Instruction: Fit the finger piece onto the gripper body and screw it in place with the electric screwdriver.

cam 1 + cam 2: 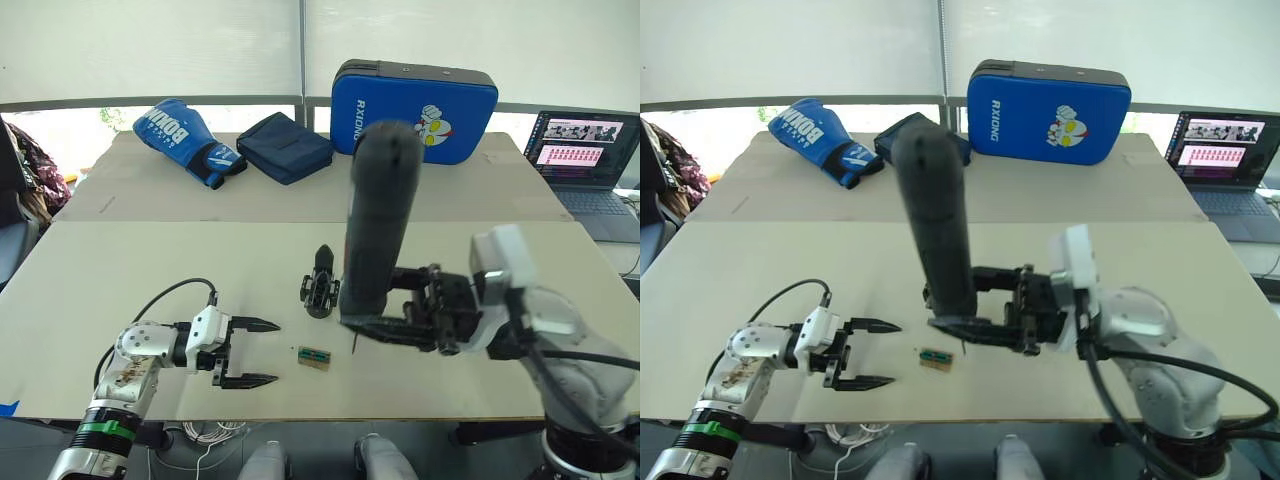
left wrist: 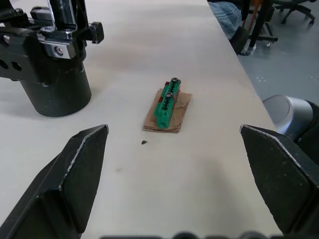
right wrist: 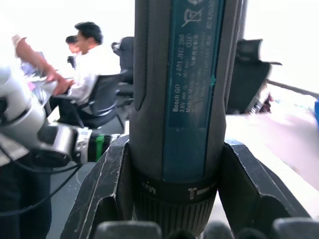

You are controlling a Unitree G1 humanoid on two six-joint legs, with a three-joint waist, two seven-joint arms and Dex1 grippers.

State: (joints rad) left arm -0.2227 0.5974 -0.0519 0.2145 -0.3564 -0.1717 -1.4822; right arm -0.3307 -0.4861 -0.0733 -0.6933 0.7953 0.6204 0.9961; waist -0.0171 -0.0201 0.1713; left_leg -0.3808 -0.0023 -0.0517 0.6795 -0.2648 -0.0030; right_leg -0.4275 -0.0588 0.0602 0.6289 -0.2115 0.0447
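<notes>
Head views: right gripper (image 1: 385, 328) is clamped around the lower end of the electric screwdriver (image 1: 378, 220), tool held near upright, rounded end up, bit (image 1: 353, 343) pointing down toward the table (image 1: 150, 270). Gripper body (image 1: 320, 283) stands on the table just at 10 o'clock of the bit tip, its pointed finger up. Green-and-tan block (image 1: 313, 357) lies at 6 o'clock of the gripper body. Left gripper (image 1: 250, 352) sits at 9 o'clock of that block, fingers spread, holding nothing. I can't pick out a loose finger piece.

Left wrist: left fingers (image 2: 70, 179) wide apart, block (image 2: 168, 105) between and ahead of them, round base of the gripper body (image 2: 52, 84) off to one side.

Right wrist: both fingers (image 3: 102, 194) pressed on the screwdriver barrel (image 3: 184, 99); people seated in the background.

Key relation, my read: bit axis vertical, gripper body close to the right arm. Left hand is free, so it's the one to steady or fit parts.
</notes>
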